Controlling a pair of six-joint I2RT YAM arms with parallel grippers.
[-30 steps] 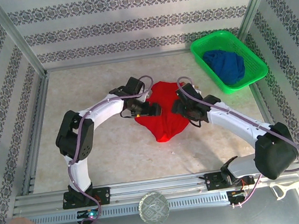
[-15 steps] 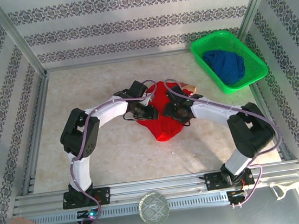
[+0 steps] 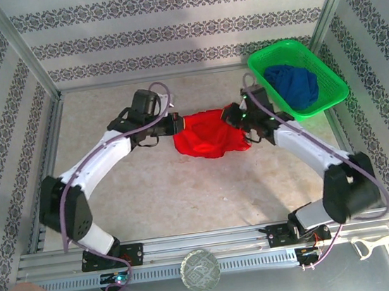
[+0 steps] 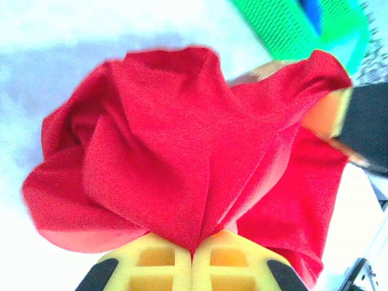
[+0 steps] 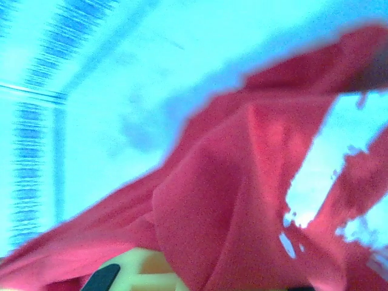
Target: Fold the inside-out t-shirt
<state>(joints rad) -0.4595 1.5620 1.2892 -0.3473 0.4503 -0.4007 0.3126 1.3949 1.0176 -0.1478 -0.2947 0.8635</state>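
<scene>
The red t-shirt (image 3: pixel 208 137) hangs bunched between the two grippers over the middle of the worktop (image 3: pixel 151 193), somewhat nearer its far edge than its near edge. Its upper edge runs almost level from one gripper to the other. Below that the cloth sags in a rounded, crumpled mass with its lowest folds at or close to the worktop surface. The fabric is bright red with a pale print on part of it, soft, and full of deep creases that fan out from each grip point.

The left gripper (image 3: pixel 180 124) is clamped on the shirt's left end. In the left wrist view its yellow fingers (image 4: pixel 157 260) meet with a pinch of red cloth caught between them, and the folds spread away from that pinch.

The right gripper (image 3: pixel 236 115) holds the shirt's right end. The right wrist view is blurred and the cloth drapes over most of its fingers.

A green basket (image 3: pixel 330 93) sits at the far right corner of the worktop, with a dark blue garment (image 3: pixel 293 83) inside it.
</scene>
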